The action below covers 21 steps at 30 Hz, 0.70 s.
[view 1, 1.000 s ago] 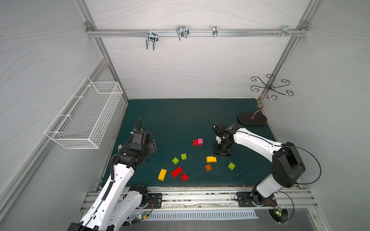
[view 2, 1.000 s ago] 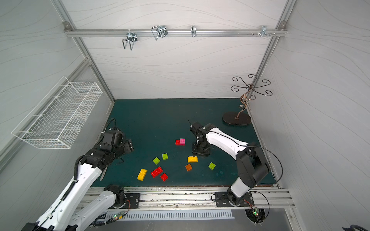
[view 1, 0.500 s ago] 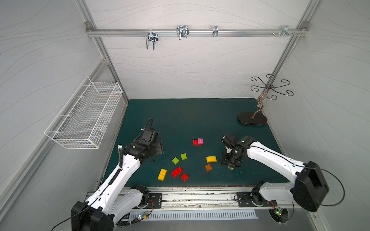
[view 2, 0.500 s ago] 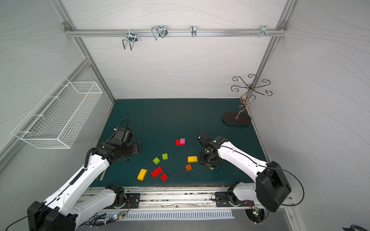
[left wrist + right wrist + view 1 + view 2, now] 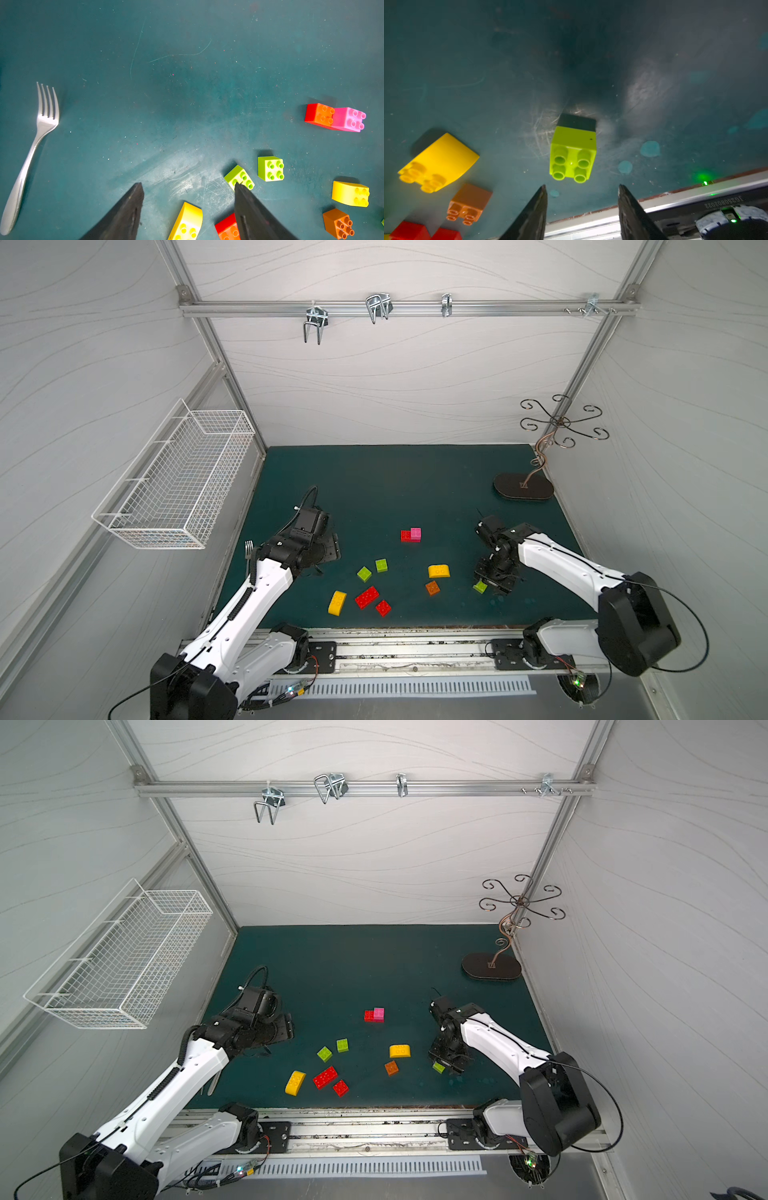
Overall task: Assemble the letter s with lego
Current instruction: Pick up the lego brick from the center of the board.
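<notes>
Right pincer (image 5: 581,187): jaws moderately apart, holding nothing. Lime green lego brick (image 5: 573,153): on the teal surface (image 5: 488,62) just ahead of its tips, untouched. Yellow brick (image 5: 440,158), orange-brown brick (image 5: 471,199): off to that pincer's side. Left pincer (image 5: 188,184): apart, empty.

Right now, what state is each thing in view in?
left gripper: open, empty.
right gripper: open, empty.
lime brick: loose on the mat, just ahead of the right gripper, ungripped.
red and pink bricks: touching, set together.
red oblong: loose on the mat.
orange-brown brick: loose, apart from the others.
fork: lying flat on the mat.
</notes>
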{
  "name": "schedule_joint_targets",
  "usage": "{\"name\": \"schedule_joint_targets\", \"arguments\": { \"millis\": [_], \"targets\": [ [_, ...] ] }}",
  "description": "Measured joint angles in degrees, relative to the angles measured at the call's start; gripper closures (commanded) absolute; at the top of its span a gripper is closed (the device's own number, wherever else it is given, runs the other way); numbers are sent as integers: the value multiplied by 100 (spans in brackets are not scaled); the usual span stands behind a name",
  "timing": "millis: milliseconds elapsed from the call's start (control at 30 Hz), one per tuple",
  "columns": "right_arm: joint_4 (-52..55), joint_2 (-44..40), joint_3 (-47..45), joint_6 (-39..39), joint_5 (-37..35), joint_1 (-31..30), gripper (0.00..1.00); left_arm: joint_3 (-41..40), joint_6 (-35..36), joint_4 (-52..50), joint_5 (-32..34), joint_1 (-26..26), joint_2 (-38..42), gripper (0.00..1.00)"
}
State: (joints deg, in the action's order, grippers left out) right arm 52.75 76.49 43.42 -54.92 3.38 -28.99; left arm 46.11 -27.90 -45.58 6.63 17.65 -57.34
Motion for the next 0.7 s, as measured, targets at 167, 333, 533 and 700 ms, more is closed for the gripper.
{"name": "schedule_joint_targets", "arguments": {
  "millis": [167, 333, 533, 700],
  "targets": [
    [-208, 308, -26, -37, 4, 15, 50, 0, 0, 0, -9, 0, 0, 28],
    [-358, 522, -26, -35, -42, 22, 50, 0, 0, 0, -24, 0, 0, 28],
    [-433, 708, 7, 31, -153, 26, 58, 0, 0, 0, -31, 0, 2, 28],
    [-402, 715, 177, 188, -271, 2, 79, 0, 0, 2, -61, 0, 2, 28]
  ]
}}
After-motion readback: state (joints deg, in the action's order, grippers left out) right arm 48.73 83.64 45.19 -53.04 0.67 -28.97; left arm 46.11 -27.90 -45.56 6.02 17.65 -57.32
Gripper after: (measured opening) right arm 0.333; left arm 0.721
